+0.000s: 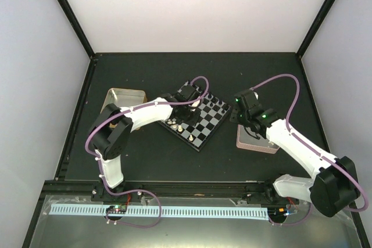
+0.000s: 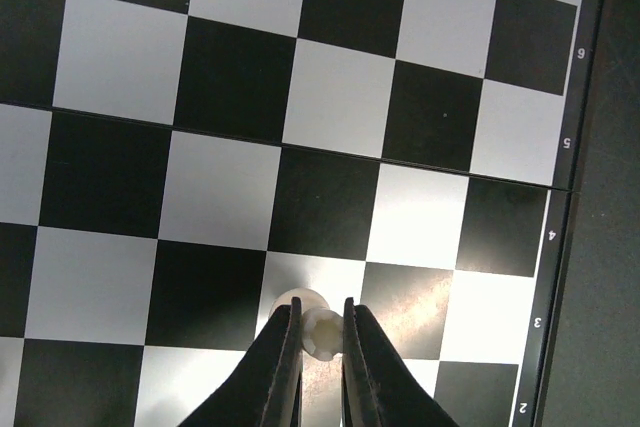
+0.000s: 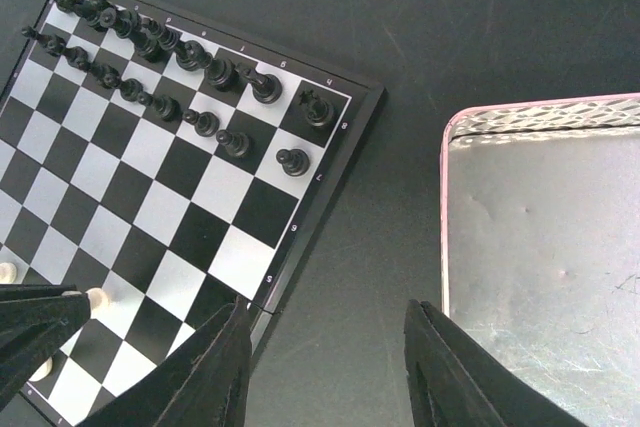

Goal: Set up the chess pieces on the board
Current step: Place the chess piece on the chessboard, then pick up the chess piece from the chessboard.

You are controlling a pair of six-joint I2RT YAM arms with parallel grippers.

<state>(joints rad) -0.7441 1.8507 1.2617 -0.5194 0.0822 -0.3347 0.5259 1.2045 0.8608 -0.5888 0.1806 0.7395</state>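
The board lies turned cornerwise near the middle of the dark table. Black pieces stand on it in two rows along one edge. A few cream-white pieces stand near the opposite edge, on the left arm's side.

The left gripper points down at the board with its jaws pressed together on one cream-white pawn. The pawn is over a pale square close to the numbered rim. I cannot tell whether its base touches the square.

The right gripper hangs with its jaws spread. It is above the table surface, between the board's right corner and the pink tray.

The pink tray lies just beside the board on the right arm's side. The part of its scuffed silver floor that shows holds only reflections. A yellow-rimmed tin sits behind the left arm, well apart from the tray. Its contents cannot be made out.
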